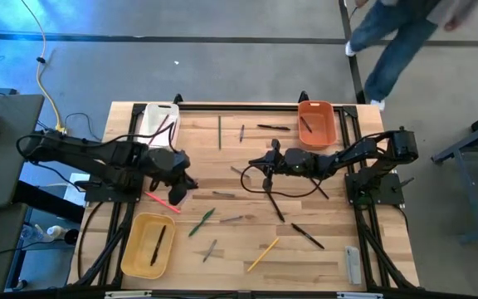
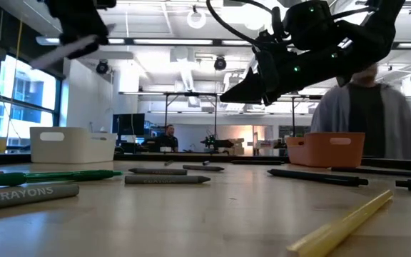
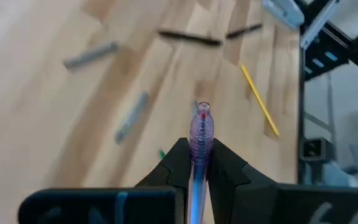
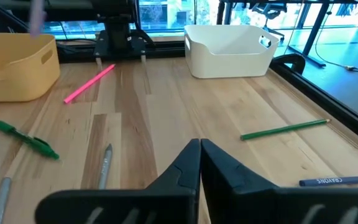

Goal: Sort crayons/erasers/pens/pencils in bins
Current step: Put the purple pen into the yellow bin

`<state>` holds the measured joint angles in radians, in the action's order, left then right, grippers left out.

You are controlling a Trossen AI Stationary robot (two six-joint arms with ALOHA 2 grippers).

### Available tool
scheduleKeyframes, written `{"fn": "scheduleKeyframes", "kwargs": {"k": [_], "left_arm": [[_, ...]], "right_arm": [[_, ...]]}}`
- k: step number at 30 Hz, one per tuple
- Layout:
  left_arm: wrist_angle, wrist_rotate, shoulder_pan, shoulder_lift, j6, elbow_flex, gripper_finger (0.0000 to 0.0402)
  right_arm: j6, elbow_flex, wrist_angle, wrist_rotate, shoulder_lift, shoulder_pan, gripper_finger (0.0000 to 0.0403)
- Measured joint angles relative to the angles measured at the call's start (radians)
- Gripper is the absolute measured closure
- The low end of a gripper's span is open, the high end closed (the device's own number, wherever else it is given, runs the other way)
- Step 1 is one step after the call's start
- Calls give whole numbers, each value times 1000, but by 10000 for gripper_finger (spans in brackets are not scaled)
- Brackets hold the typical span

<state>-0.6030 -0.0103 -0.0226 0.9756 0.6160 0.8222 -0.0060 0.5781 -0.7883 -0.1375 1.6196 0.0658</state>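
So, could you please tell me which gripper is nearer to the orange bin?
Right. The right gripper hangs over mid-table, just below-left of the orange bin in the high view; the left gripper, holding a pen, is much farther left.

Grey concrete floor (image 1: 247, 66) surrounds the wooden table (image 1: 305, 266). Beyond it, large windows (image 2: 16, 100) stand at one side under a white ceiling (image 2: 163, 28) with round lamps (image 2: 196, 17).

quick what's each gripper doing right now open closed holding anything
Left gripper: closed on a clear pen, lifted off the table.
Right gripper: closed, nothing visible between its fingers.
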Motion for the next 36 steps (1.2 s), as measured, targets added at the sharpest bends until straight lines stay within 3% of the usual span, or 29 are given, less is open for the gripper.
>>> {"fn": "scheduleKeyframes", "kwargs": {"k": [14, 29, 36], "left_arm": [[-113, 4, -286, 17, 461, 7, 388], [-110, -15, -540, 149, 800, 7, 386], [-130, 29, -648, 189, 969, 7, 386]], "right_arm": [[-3, 0, 5, 1, 0, 0, 403], [-18, 0, 17, 3, 0, 0, 403], [-18, 0, 21, 3, 0, 0, 403]]}}
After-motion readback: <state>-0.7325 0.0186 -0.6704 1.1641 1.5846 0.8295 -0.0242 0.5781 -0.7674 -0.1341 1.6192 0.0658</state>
